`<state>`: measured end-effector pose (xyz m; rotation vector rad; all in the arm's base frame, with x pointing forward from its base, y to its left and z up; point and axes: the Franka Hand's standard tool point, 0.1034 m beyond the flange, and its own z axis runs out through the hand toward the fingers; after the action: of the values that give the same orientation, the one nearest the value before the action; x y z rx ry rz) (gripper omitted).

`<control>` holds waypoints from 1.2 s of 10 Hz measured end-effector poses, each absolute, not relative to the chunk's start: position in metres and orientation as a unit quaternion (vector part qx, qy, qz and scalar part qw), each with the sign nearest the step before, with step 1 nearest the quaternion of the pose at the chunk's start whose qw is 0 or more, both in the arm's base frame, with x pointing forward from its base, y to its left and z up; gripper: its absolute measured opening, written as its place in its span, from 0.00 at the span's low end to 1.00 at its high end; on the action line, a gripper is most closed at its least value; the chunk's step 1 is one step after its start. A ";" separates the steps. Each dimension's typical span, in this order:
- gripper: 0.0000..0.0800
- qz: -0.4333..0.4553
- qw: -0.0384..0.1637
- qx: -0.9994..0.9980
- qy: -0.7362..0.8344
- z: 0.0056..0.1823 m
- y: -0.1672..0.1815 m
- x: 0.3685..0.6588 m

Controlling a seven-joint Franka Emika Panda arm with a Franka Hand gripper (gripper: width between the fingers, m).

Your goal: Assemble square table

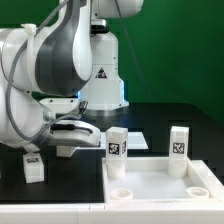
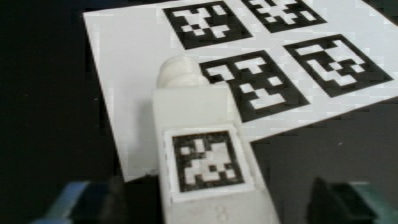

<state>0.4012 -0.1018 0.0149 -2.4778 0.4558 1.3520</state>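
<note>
The tool [image 2: 210,200] is part way open. In the wrist view its two dark fingers [image 2: 80,200] sit one on each side of a white leg [image 2: 205,150]. There is a gap on both sides, so the tool holds nothing. The leg has a black-and-white tag on its face and a round peg at its far end. Past the leg, the marker board [image 2: 143,60] lies on the black tabletop [image 2: 36,80] and shows four tags.

In the exterior view, the slab [image 1: 160,182] is nearest. It lies flat on the tabletop at the exterior view's right, with a raised rim and round holes at its corners. At its far edge two legs stand up. They are well apart. They stand on the slab.

At the exterior view's left, the left leg [image 1: 32,165] lies on the tabletop. The tool [image 1: 65,148] hangs low near it. I cannot tell if this is the leg from the wrist view. The big white arm [image 1: 40,70] bends over them. Its base is farther back.
</note>
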 end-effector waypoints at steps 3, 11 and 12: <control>0.35 0.468 0.141 -0.858 0.157 0.015 -0.101 0.401; 0.36 0.318 0.139 -0.931 0.110 0.095 -0.105 0.466; 0.36 0.299 0.135 -0.938 0.112 0.096 -0.106 0.467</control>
<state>0.4668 -0.1056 0.0957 -2.7184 0.3239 0.8662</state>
